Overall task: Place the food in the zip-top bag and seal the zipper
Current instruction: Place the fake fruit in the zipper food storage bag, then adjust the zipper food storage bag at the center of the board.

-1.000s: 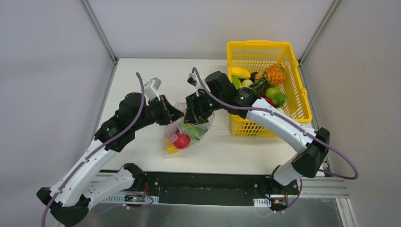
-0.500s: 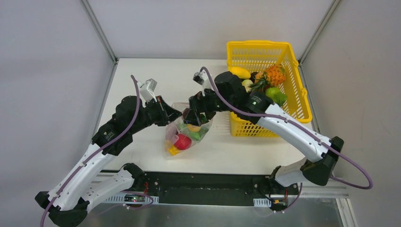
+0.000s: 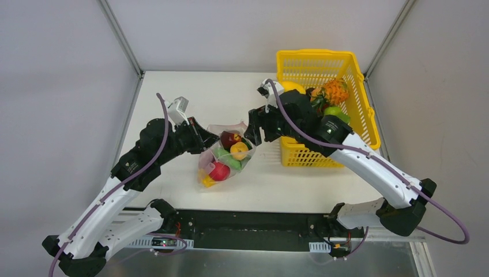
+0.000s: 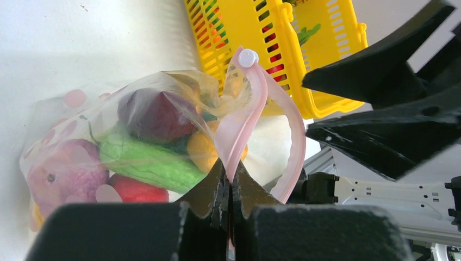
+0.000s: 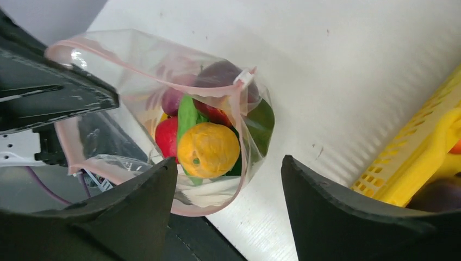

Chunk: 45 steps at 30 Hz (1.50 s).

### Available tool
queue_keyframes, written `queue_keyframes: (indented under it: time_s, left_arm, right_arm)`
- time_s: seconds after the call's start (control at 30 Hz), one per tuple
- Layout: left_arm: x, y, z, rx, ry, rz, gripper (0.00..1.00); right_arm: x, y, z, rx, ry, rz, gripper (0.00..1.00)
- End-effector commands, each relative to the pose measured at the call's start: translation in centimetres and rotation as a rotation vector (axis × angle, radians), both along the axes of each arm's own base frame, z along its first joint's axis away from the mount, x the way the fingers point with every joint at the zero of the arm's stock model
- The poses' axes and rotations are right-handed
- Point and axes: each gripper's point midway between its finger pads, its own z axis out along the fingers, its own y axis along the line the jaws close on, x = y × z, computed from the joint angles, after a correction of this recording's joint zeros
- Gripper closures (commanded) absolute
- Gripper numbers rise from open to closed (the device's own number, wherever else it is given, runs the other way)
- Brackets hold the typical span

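The clear dotted zip-top bag point(image 3: 226, 164) lies on the table between the arms with its mouth held up and open. My left gripper point(image 4: 229, 171) is shut on the pink zipper point(image 4: 247, 103) strip at the bag's left rim. Inside lie pieces of food: an orange fruit point(image 5: 208, 149), a dark purple one point(image 4: 152, 111), a green vegetable point(image 4: 147, 160) and a red piece point(image 4: 130, 190). My right gripper point(image 5: 228, 163) hangs open just above and to the right of the bag's mouth, with nothing between its fingers. The white slider point(image 5: 244, 77) sits at the zipper's far end.
A yellow lattice basket point(image 3: 323, 57) stands at the back right, close behind my right arm, with a pineapple point(image 3: 335, 91), a yellow fruit and green fruits in it. White walls border the table on the left, back and right.
My right gripper has drawn back out of the bag's mouth toward the basket. The orange fruit and the dark purple one now show on top in the bag. My left gripper keeps its hold.
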Motion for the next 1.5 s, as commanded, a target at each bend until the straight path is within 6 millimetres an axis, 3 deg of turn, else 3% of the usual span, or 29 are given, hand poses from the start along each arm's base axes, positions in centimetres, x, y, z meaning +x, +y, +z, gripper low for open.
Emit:
queue_keyframes:
  time_s: [0.0,0.1,0.27,0.4,0.53,0.6,0.73,0.8,0.83,0.9,0.93,1.0,1.13,1.27,1.37,1.47]
  left_arm:
    - [0.3,0.0,2.5,-0.06,-0.076,0.013,1.0]
    - [0.2,0.3,2.3,-0.049,-0.071,0.019,1.0]
    - [0.3,1.7,0.7,0.029,-0.035,0.074,1.0]
    - [0.3,3.1,-0.1,0.114,-0.028,0.114,1.0]
    - [0.2,5.1,0.6,0.215,-0.048,0.154,1.0]
    - [-0.1,6.1,1.3,0.266,-0.062,0.167,1.0]
    - [-0.4,8.5,0.6,0.4,-0.024,0.221,1.0]
    - [-0.4,9.9,0.0,0.46,0.005,0.266,1.0]
    - [-0.5,10.4,-0.1,0.478,0.011,0.287,1.0]
    - [-0.5,11.2,-0.2,0.485,0.01,0.323,1.0]
    - [-0.6,11.2,-0.1,0.475,0.0,0.326,1.0]
    - [-0.6,10.2,0.1,0.442,-0.024,0.278,1.0]
    - [-1.0,7.0,0.5,0.367,-0.024,0.131,1.0]
    - [-0.6,6.4,0.8,0.324,-0.044,0.134,1.0]
    - [-0.5,6.2,0.7,0.312,-0.048,0.134,1.0]
    - [-0.4,5.9,0.6,0.307,-0.046,0.123,1.0]
  right_arm:
    - [0.6,-0.5,-2.8,-0.118,0.106,-0.044,0.35]
    - [0.8,0.4,-3.7,-0.151,0.16,-0.037,0.62]
    - [-1.7,4.1,-0.2,0.047,0.181,0.168,0.99]
    - [-3.3,6.4,3.9,0.228,0.156,0.272,1.0]
    - [-4.7,8.0,6.7,0.354,0.113,0.36,1.0]
    - [-4.9,8.5,6.6,0.381,0.117,0.383,1.0]
    - [-0.9,8.5,4.5,0.301,0.135,0.158,1.0]
    - [-1.1,9.0,3.8,0.259,0.159,0.19,1.0]
    - [-2.2,9.4,3.9,0.256,0.179,0.264,1.0]
    - [-4.7,10.1,3.8,0.258,0.22,0.434,0.96]
    - [-4.4,10.2,3.6,0.258,0.221,0.419,0.96]
    - [-1.0,9.7,3.0,0.236,0.204,0.189,0.94]
    - [0.1,8.2,1.9,0.154,0.146,0.136,0.65]
    - [1.8,4.9,1.9,0.073,0.091,0.023,0.36]
    - [1.6,2.3,4.0,0.104,0.019,-0.008,0.27]
    - [2.7,-1.2,5.2,0.128,-0.058,-0.127,0.23]
